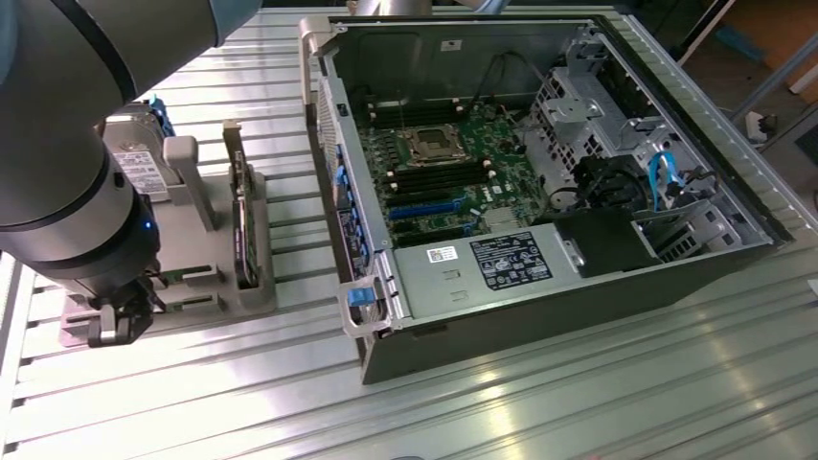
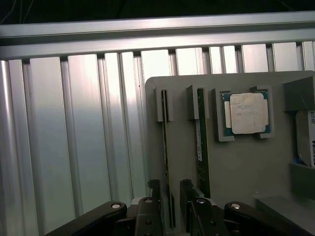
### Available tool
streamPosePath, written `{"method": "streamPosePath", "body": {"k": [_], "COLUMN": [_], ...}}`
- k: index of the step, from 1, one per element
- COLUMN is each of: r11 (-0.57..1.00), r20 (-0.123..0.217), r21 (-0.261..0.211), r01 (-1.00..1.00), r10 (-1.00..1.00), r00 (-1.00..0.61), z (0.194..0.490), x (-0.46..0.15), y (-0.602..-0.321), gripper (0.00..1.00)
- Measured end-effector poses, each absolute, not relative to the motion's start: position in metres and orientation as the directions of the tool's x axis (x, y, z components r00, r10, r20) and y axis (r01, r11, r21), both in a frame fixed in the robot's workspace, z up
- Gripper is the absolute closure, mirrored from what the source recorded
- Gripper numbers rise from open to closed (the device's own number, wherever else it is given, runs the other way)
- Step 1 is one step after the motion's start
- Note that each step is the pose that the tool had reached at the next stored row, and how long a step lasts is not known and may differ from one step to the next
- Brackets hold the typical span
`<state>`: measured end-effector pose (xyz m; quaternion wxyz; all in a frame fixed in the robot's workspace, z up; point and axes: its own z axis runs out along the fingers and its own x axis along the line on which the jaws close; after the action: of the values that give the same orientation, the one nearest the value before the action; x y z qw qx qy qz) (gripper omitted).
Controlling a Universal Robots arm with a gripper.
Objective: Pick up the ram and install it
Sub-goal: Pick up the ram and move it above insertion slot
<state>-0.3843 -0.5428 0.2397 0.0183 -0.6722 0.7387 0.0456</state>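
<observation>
Two sticks stand on edge in the grey plastic holder (image 2: 151, 147): the ram (image 2: 165, 147), a narrow green board that my open pincer (image 2: 170, 191) straddles, and its twin (image 2: 201, 147), nearer the silver square processor (image 2: 246, 113). Light, stiff and fragile, I judge, so pinch its flat faces.

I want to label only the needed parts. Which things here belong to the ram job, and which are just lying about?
For the job: open gripper, the ram stick it straddles, grey holder, motherboard.
Lying about: second stick, processor chip, hard drive, expansion card.
</observation>
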Motion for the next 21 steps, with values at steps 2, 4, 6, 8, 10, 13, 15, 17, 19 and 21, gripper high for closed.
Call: {"method": "streamPosePath", "body": {"k": [2,4,6,8,10,13,15,17,19,21], "r11": [0.092,0.092,0.092,0.092,0.092,0.092,0.092,0.092,0.092,0.092], "r20": [-0.088,-0.088,-0.088,-0.089,-0.089,-0.09,-0.091,-0.091,-0.091,-0.091], "r21": [0.043,0.043,0.043,0.043,0.043,0.043,0.043,0.043,0.043,0.043], "r01": [-0.995,-0.995,-0.995,-0.995,-0.995,-0.995,-0.995,-0.995,-0.995,-0.995], "r10": [-0.991,-0.992,-0.991,-0.991,-0.991,-0.991,-0.991,-0.991,-0.991,-0.991], "r00": [-0.096,-0.096,-0.096,-0.096,-0.096,-0.096,-0.096,-0.096,-0.096,-0.096], "z": [0.24,0.24,0.237,0.234,0.232,0.228,0.227,0.227,0.226,0.226], "x": [-0.384,-0.384,-0.384,-0.384,-0.384,-0.384,-0.384,-0.384,-0.384,-0.384], "y": [-0.543,-0.543,-0.543,-0.543,-0.543,-0.543,-0.543,-0.543,-0.543,-0.543], "gripper": [0.7,0.7,0.7,0.7,0.7,0.7,0.7,0.7,0.7,0.7]}}
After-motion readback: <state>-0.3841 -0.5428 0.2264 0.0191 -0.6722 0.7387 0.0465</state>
